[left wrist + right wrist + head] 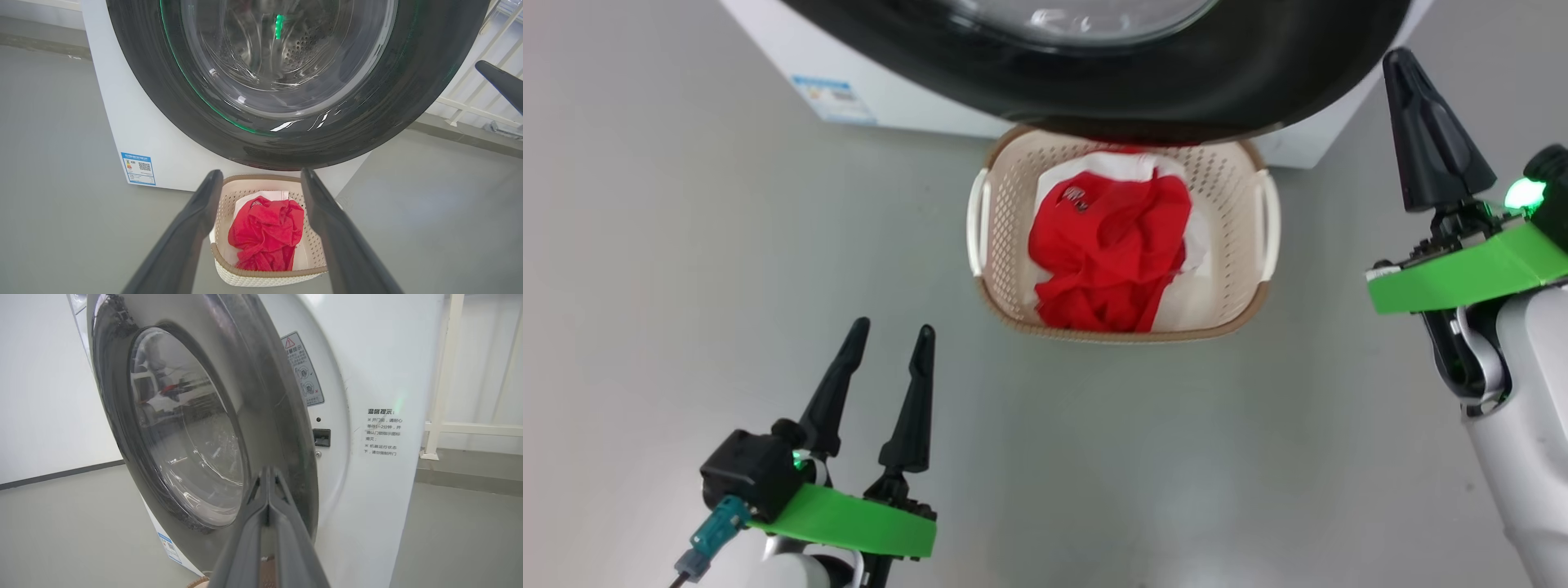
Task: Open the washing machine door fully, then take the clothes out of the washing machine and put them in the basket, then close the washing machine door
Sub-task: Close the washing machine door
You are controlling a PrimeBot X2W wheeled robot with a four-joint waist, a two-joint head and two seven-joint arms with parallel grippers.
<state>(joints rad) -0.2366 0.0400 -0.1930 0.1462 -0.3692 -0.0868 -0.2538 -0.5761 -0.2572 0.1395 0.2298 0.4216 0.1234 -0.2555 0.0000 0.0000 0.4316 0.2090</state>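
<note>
Now | left gripper [893, 327] spread wide, empty | right gripper [267, 470] pinched closed beside washing machine door [184, 428]

Red, white clothes [1111, 245] in cream basket [1005, 196] beneath ajar black-rimmed door [1241, 73] of white washing machine [915, 90]

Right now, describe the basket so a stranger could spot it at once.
Find the big white washing machine with its round black-rimmed door. On the grey floor just in front, under the door's lower edge, sits the basket: cream, perforated, brown-rimmed, holding bright red clothes.
</note>
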